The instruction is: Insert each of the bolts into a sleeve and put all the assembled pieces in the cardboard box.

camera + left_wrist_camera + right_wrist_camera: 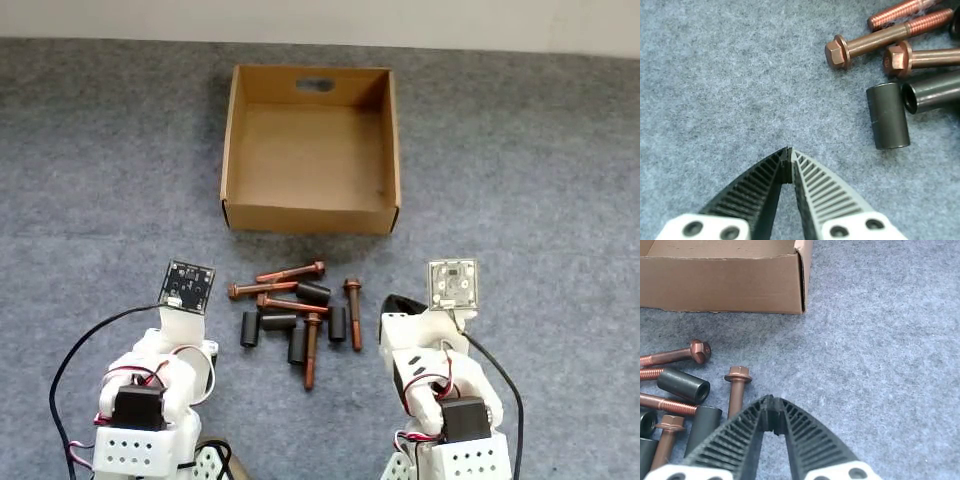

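Bolts (290,271) and sleeves (249,329) are clustered on the near side of the cardboard box (310,218), between the left gripper (790,152) and right gripper (771,402), both closed on nothing; an outlying sleeve is best grasped squarely first.

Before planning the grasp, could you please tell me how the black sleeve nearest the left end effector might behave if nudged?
The black sleeve is a smooth cylinder lying on its side, so it would probably roll if pushed sideways, though the fuzzy grey mat may slow it. It looks rigid, likely metal, so heavy for its size.
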{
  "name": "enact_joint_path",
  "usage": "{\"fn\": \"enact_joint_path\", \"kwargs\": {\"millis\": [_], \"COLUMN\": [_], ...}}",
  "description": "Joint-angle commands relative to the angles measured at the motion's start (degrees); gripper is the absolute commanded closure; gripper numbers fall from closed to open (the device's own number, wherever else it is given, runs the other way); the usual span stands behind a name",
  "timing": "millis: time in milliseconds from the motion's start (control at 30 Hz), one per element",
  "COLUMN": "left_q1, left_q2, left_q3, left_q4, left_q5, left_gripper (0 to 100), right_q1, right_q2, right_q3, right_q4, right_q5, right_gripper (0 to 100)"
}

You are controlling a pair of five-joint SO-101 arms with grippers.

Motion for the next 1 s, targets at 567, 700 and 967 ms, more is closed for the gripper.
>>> {"fn": "enact_joint_path", "kwargs": {"millis": [567,700,967], "left_q1": [-0.57,-0.57,-0.57], "left_q2": [-0.4,-0.4,-0.4], "left_q3": [0.92,0.92,0.92], "left_q4": [0.09,0.09,0.09], "left_q5": [-0.35,-0.35,-0.35], "left_gripper": [99,99,99], "right_q1": [-0.48,-0.4,-0.22], "right_q2": [-0.48,-0.4,-0.31], "right_q3": [-1.8,-8.22,-21.76], "right_q4": [-2.33,-2.59,-2.42], "right_q5": [0.62,0.79,6.95], "right_gripper": [99.2,99.2,99.2]}}
